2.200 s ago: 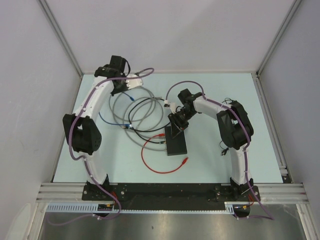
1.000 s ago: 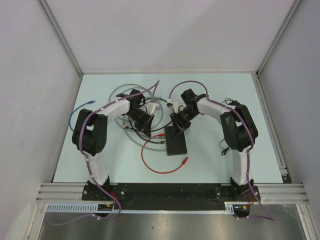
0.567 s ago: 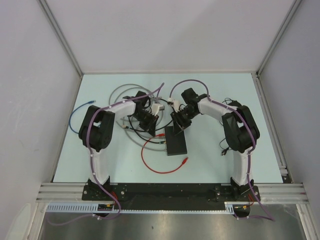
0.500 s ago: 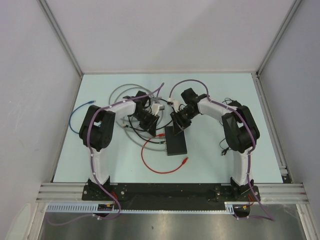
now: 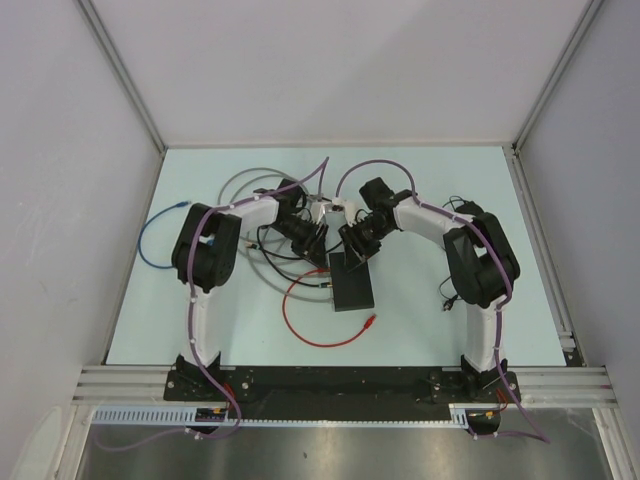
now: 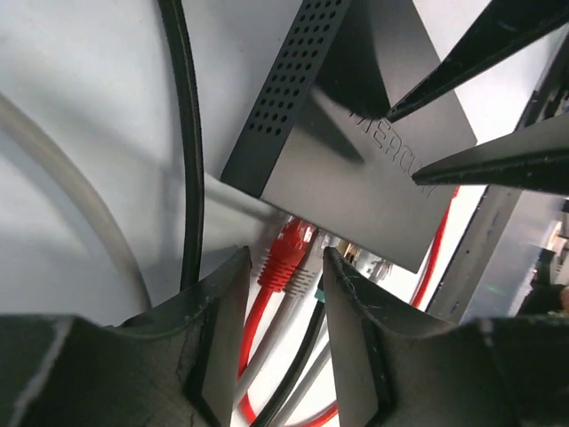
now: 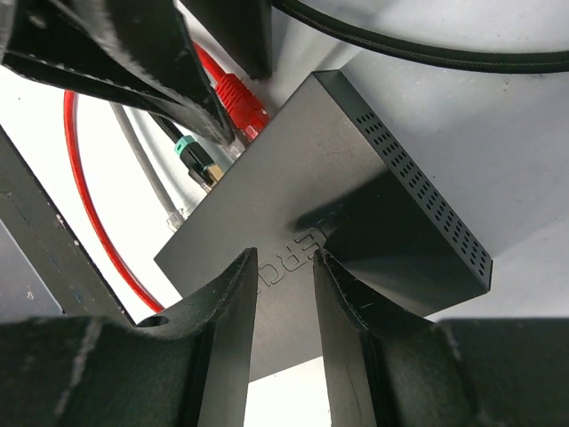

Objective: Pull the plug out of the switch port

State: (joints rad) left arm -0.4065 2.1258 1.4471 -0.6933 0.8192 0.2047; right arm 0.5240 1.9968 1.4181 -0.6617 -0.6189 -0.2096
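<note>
Left gripper [image 6: 283,263] gapes astride the red plug [image 6: 285,252] — right gripper [image 7: 284,263], half-open and empty, rests on the switch [image 7: 356,222].

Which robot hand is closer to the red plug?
Left. The left gripper has a finger on each side of the red plug at the switch. The right gripper sits over the switch's top, farther from the plug.

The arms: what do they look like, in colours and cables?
The left arm and right arm have white links, black joints and black bases. A purple cable runs along each. Each end effector has two black fingers.
</note>
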